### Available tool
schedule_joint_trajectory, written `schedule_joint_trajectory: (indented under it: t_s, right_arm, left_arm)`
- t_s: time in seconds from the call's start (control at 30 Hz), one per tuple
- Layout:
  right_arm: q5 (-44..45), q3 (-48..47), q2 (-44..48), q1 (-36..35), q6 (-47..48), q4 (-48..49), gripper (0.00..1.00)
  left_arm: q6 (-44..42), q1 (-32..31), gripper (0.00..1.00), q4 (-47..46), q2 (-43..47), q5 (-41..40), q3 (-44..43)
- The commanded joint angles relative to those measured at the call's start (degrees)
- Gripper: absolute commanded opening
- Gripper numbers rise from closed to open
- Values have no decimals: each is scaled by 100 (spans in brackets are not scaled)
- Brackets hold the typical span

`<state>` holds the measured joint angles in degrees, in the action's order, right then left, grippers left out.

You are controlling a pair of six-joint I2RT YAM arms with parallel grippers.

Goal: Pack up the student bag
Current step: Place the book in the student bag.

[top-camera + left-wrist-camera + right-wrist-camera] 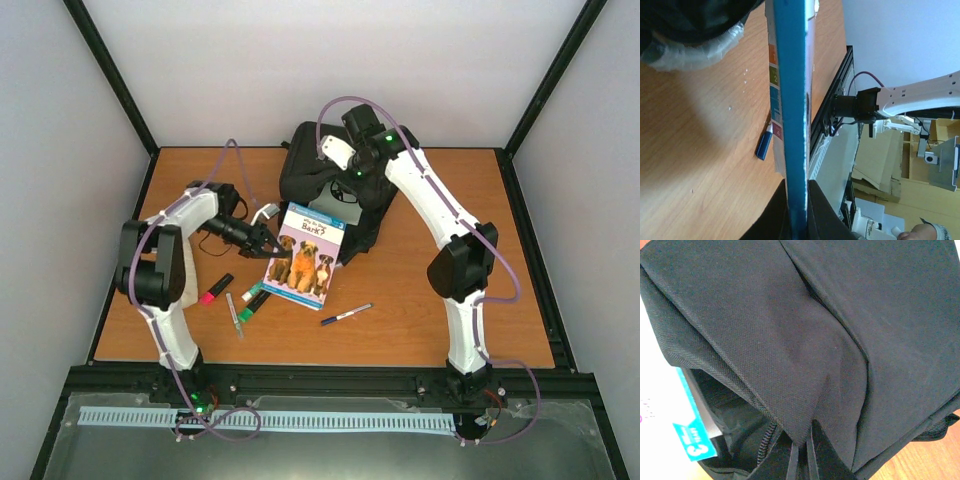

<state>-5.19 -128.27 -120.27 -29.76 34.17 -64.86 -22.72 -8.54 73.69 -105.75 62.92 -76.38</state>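
Five writing tools lie nearest the arm bases on the wooden table (450,300): a blue pen (346,316) to the right, then a green highlighter (254,300), a white marker with a green cap, a clear-barrelled pen (233,314) and a pink highlighter (215,289) to the left, all loose and apart from both arms.

Just beyond them is a book (303,252) with three dogs on its cover and a blue spine. The left gripper (268,240) is clenched on the book's left edge; in the left wrist view the blue spine runs straight up from between the two dark fingers. The book is tilted, and its lower edge is close above the green highlighter.

Farther back, around the middle of the table, sits the student bag (330,185), black and slumped, with its zip mouth open toward the book. The book's upper corner is at that opening. The right gripper (801,460) is closed on the student bag, pinching a fold of black fabric at the edge of the mouth and holding it up in a peak.
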Motion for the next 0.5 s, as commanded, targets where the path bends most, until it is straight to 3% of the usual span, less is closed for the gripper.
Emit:
schedule_joint_trajectory:
  t_s: [0.0, 0.47]
  right_arm:
    - [-229, -281, 477, -12, -72, 401, 3]
    - [-410, -1, 643, -28, -12, 268, 3]
  left_arm:
    - [135, -175, 1, -137, -470, 621, -511]
    - [-406, -324, 2, 700, -2184, 1392, -1714]
